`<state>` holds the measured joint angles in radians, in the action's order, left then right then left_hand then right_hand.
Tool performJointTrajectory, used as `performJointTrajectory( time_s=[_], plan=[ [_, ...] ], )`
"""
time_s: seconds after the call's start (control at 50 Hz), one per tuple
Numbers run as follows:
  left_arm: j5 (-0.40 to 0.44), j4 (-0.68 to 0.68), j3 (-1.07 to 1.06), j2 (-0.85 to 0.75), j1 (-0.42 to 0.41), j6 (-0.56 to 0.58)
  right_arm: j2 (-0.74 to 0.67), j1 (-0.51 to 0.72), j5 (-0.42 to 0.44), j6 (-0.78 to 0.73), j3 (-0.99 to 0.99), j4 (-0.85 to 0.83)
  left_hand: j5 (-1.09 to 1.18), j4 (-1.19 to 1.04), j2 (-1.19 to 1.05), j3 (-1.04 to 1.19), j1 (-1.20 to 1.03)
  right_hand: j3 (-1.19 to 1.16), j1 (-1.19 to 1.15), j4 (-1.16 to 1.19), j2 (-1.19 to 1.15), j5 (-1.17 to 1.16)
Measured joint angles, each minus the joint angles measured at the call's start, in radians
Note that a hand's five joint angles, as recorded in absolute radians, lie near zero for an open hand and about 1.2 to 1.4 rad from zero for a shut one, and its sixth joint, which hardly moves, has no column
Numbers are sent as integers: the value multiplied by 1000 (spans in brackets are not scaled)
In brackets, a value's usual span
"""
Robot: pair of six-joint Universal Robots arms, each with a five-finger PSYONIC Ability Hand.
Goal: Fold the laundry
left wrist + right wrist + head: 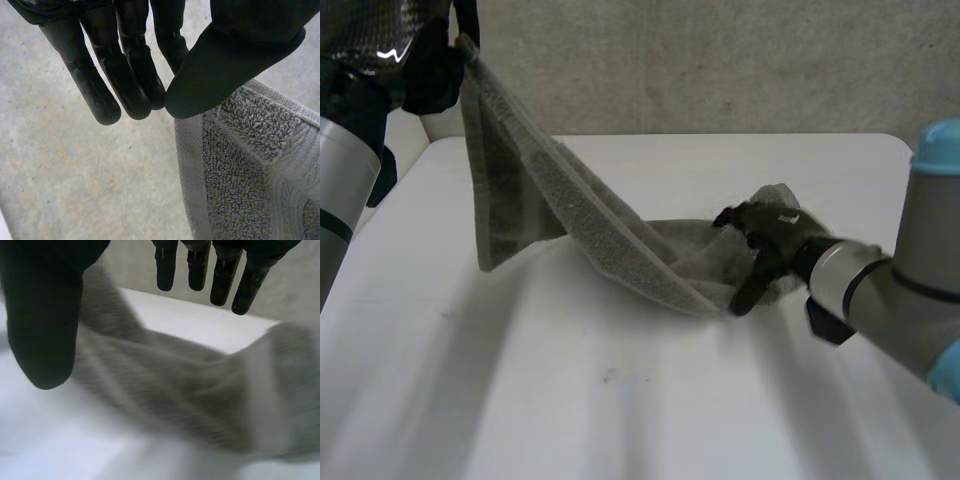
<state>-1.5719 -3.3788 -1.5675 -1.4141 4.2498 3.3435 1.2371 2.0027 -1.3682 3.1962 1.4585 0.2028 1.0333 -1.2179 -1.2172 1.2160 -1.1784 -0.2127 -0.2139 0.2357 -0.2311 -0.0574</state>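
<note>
A grey terry towel (580, 215) stretches from high at the back left down to the white table (620, 400). My left hand (430, 75) holds its top corner up in the air. In the left wrist view the thumb and fingers (125, 75) pinch that corner, and the towel (250, 165) hangs below them. My right hand (770, 235) hovers at the towel's low, bunched end on the table. Its fingers are straight and spread from the thumb (45, 315), and the towel (200, 400) lies under the palm, not gripped.
A bare concrete wall (720, 60) rises behind the table's far edge. My right forearm (880, 290) reaches in over the table's right side. The table's front half (570, 420) is bare white surface.
</note>
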Motion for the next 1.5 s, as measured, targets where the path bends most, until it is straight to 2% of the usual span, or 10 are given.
performJointTrajectory(
  time_s=[0.2,0.28,0.34,0.46,0.66,1.06,1.22,1.28,1.4,1.5],
  plan=[
    [-6,16,34,0,-45,0,-59,113,38,199,24,-90,0,0,0,0,0,-141,-99,119,-129,-120],
    [-12,16,28,1,-46,-5,-141,159,-42,204,3,-216,0,0,0,0,0,-848,-719,827,-844,-794],
    [-18,15,21,1,-42,-6,-154,161,-111,185,-5,-264,0,0,0,0,0,-952,-760,934,-943,-901],
    [-28,12,-15,-1,-17,-7,-71,143,-244,13,-8,-331,0,0,0,0,0,-965,-760,951,-948,-915],
    [-15,11,-124,-84,64,-2,142,102,-198,-547,27,-188,3,0,0,0,0,-965,-760,953,-948,-919],
    [-12,51,-123,-454,8,18,-52,109,-121,-790,-51,187,3,0,0,0,0,-969,-760,956,-948,-922],
    [-28,1,267,-509,7,29,-221,109,-257,-852,-491,-135,4,0,0,1,0,-972,-760,958,-948,-922],
    [-67,-71,490,-520,3,19,-233,107,-284,-859,-633,-425,4,0,0,1,0,-972,-760,958,-948,-922],
    [-156,-178,656,-508,-9,0,-184,101,-217,-867,-637,-748,4,0,0,1,0,-972,-760,958,-948,-925],
    [-179,-187,558,-465,-14,-3,-155,99,-117,-863,-567,-662,4,0,0,1,0,-972,-760,958,-948,-927]
  ],
)
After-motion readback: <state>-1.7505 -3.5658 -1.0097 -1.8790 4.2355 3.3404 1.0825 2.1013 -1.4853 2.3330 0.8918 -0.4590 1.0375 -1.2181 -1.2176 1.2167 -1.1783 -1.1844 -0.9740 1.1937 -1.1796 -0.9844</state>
